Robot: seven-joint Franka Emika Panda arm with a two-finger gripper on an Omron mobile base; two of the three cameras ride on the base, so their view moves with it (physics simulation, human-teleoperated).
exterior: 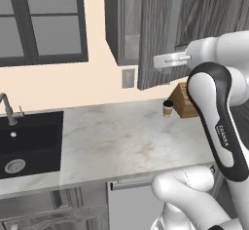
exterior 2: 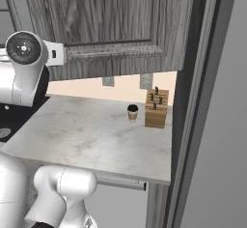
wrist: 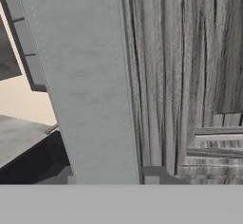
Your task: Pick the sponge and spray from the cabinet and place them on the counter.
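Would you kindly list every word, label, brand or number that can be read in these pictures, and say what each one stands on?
"FRANKA": small white letters running along the dark band of the robot arm's forearm, seen in the left base view; a smaller line beneath it is too blurred to read.
Paper coffee cup: no readable print.
Knife block: no lettering.
Cabinet door and wall outlet: no text.
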